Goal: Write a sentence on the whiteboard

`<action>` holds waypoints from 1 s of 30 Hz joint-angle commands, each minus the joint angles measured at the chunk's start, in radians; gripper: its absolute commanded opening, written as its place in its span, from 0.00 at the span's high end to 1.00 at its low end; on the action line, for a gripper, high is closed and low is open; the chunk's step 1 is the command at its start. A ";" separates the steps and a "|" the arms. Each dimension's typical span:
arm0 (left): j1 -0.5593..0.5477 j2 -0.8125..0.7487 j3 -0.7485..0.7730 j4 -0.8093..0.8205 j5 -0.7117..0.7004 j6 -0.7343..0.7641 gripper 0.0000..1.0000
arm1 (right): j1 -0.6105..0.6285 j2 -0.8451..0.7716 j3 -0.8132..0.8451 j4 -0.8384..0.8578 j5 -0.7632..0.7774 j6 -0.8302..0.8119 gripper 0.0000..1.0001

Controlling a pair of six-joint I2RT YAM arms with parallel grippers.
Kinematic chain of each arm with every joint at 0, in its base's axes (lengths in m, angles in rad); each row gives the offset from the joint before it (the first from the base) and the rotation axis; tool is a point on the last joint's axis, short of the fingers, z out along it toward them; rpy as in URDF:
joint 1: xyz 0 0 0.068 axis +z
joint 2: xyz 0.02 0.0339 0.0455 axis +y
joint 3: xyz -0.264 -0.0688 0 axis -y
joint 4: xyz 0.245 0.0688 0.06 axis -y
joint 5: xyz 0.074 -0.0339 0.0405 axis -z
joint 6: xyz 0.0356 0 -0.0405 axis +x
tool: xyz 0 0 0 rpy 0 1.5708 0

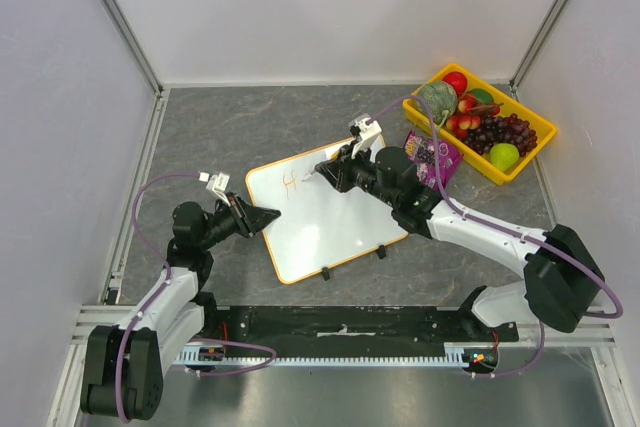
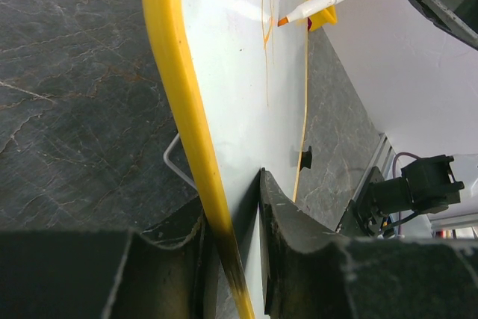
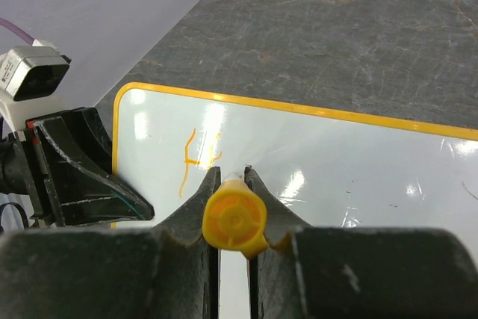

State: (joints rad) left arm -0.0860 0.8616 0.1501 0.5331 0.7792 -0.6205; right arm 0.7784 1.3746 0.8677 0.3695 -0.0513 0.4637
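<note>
The whiteboard [image 1: 320, 232], white with a yellow rim, lies tilted on the grey table. Of the sentence, only an orange "H" [image 1: 290, 183] shows near the board's far left corner. My left gripper [image 1: 268, 215] is shut on the board's left edge; in the left wrist view its jaws [image 2: 231, 207] clamp the rim of the whiteboard [image 2: 231, 72]. My right gripper [image 1: 325, 172] is shut on an orange marker [image 3: 234, 218], whose tip [image 2: 284, 22] touches the board just right of the "H" [image 3: 196, 158].
A yellow tray [image 1: 510, 99] of toy fruit stands at the back right, with a purple packet [image 1: 437, 155] beside it. Two black clips [image 1: 325, 273] sit on the board's near edge. White walls enclose the table on three sides.
</note>
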 commanded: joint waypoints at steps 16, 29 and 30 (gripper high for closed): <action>-0.008 0.004 -0.006 0.008 0.014 0.076 0.98 | -0.004 0.007 -0.042 0.003 -0.078 -0.002 1.00; -0.006 0.005 -0.006 0.008 0.014 0.077 0.98 | -0.007 -0.016 -0.029 -0.007 0.018 -0.008 1.00; -0.006 0.005 -0.006 0.008 0.014 0.077 0.98 | -0.007 -0.013 -0.019 -0.010 0.022 -0.008 1.00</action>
State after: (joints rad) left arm -0.0860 0.8639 0.1501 0.5335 0.7795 -0.6205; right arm 0.7788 1.3674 0.8211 0.3912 -0.1143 0.4797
